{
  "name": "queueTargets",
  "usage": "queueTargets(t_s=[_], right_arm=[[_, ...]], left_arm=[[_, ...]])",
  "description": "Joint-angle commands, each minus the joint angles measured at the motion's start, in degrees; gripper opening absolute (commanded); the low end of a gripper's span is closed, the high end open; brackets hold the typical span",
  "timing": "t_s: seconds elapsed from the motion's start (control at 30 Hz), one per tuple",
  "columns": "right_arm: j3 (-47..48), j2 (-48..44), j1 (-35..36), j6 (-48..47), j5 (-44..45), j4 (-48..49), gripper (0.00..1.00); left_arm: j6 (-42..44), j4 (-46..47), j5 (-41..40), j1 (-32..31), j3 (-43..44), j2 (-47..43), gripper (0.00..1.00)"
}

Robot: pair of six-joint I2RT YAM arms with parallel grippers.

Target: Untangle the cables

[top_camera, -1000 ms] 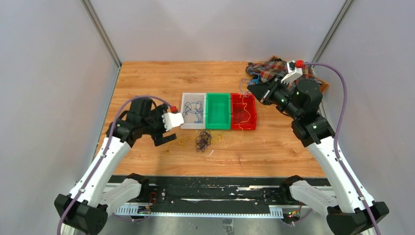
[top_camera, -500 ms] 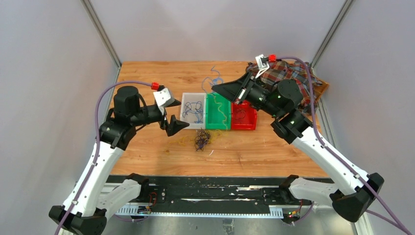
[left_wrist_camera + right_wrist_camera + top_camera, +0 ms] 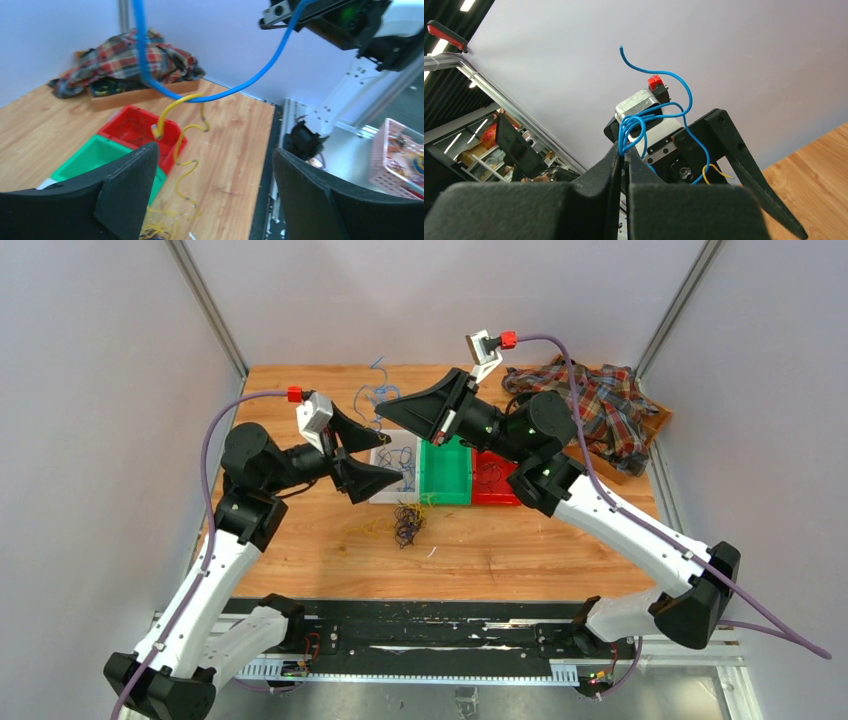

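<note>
Pinched tight between the pressed-together fingers of the right gripper [image 3: 624, 152]: a blue cable [image 3: 141, 40], lifted high above the wooden table [image 3: 500, 550], a yellow wire [image 3: 168, 110] dangling from it. Just beside, the left gripper [image 3: 388, 458], fingers spread wide, facing the hanging strands. Down on the table, in front of the clear bin [image 3: 410, 495], green bin [image 3: 447, 475] and red bin [image 3: 497, 485], a dark clump of cables [image 3: 410, 525].
</note>
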Motion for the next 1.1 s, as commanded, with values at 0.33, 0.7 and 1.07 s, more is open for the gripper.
queueTargets(t_s=[0.33, 0.7, 1.07], right_arm=[[0.19, -0.26, 1.48, 1.65, -0.26, 6.24, 0.01], [-2.94, -5.53, -3.55, -0.82, 0.45, 1.72, 0.01], [-1.19, -10.46, -21.53, -7.89, -0.73, -10.47, 0.01]], left_arm=[[-5.09, 6.73, 0.97, -0.6, -8.48, -0.52, 0.39], [-2.54, 4.22, -0.78, -0.69, -12.27, -2.42, 0.01], [25.69, -20.9, -14.5, -0.68, -16.68, -10.62, 0.01]])
